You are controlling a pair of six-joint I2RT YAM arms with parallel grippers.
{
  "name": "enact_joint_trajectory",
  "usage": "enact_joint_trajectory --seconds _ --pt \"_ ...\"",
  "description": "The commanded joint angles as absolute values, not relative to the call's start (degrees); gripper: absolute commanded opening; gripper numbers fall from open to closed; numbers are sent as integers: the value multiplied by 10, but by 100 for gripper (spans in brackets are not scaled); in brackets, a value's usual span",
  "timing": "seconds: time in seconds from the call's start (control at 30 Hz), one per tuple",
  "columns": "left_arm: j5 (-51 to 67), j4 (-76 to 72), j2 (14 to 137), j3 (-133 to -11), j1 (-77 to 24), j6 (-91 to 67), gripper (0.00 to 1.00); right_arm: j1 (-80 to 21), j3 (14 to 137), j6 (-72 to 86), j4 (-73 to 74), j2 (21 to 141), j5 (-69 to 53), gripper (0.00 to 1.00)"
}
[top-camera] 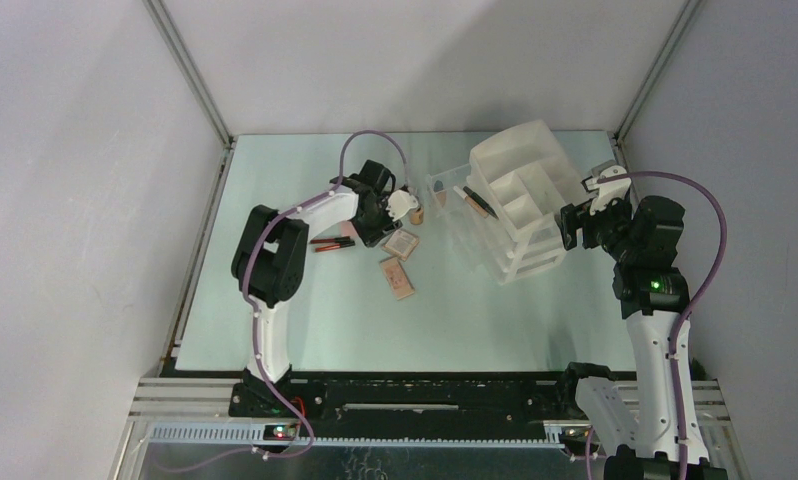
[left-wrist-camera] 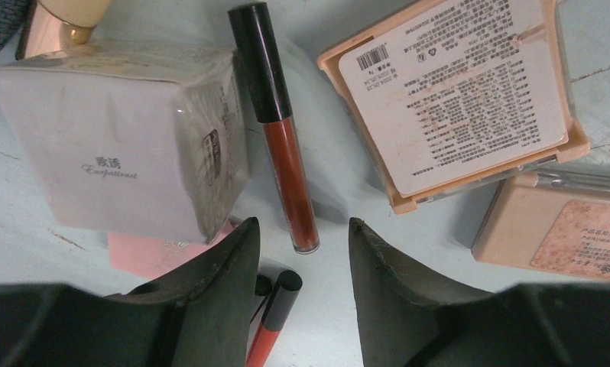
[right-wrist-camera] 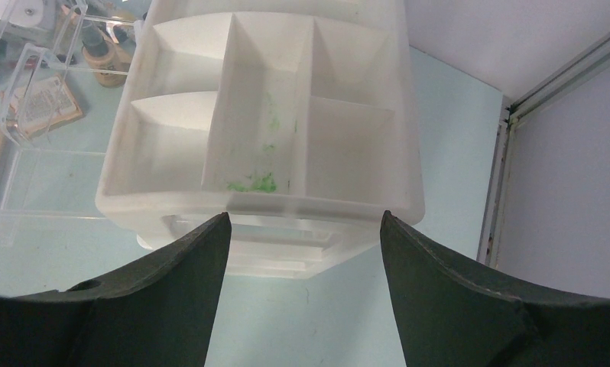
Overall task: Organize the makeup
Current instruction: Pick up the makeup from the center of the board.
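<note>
Little seems sorted yet. Nearest the arms, a long beige palette (top-camera: 399, 279) and a square palette (left-wrist-camera: 455, 99) with a printed label lie loose on the table (top-camera: 305, 320), with thin red pencils (top-camera: 330, 243) beside them. The left gripper (left-wrist-camera: 300, 229) hangs over a dark-red gloss tube (left-wrist-camera: 287, 164) next to a white box (left-wrist-camera: 126, 145), its jaws partly open and empty. Farther off, the right gripper (right-wrist-camera: 305, 222), jaws wide and empty, faces the white organizer (right-wrist-camera: 264, 202), whose visible compartments hold nothing. One dark pencil (top-camera: 478, 202) lies at its clear tray (top-camera: 445, 190), in or on it I cannot tell.
</note>
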State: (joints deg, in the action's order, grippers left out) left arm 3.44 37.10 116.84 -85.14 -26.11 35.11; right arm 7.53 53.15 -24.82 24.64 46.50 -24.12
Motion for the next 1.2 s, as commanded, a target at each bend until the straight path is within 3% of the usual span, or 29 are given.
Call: enact_joint_trajectory --seconds 0.0,0.7,1.17 --pt "50 387 1175 -885 -256 374 51 78 528 -256 233 465 -244 80" --pt "27 399 1170 -877 -253 344 19 78 528 -258 234 466 -243 80" --pt "37 364 968 -768 -254 280 3 76 528 -258 234 465 -238 80"
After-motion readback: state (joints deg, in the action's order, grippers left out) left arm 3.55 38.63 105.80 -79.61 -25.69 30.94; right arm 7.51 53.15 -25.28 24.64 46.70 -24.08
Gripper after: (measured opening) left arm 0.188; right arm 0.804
